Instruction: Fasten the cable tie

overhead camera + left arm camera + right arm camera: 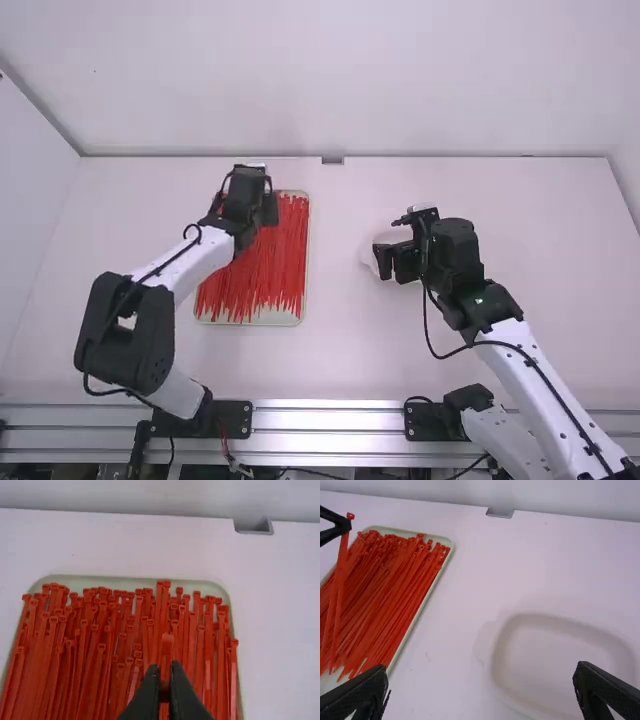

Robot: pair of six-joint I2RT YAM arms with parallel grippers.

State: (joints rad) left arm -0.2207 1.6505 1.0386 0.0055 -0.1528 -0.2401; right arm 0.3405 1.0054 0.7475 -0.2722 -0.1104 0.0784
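Observation:
A pale green tray [303, 300] holds a dense pile of red cable ties [262, 270]. My left gripper [252, 208] hangs over the tray's far end, shut on one red cable tie [166, 644] that is raised off the pile. From the right wrist view that tie [340, 565] slants up from the heap, its head uppermost beside the left gripper's black fingers [331, 526]. My right gripper [479, 672] stands wide open with nothing in it, well above a white tray [520, 617] to the right of the green one.
The white tray [370, 262] looks empty and is partly covered by the right gripper [385, 260]. A small grey bracket [254, 526] sits where the table meets the back wall. Bare table lies between the two trays.

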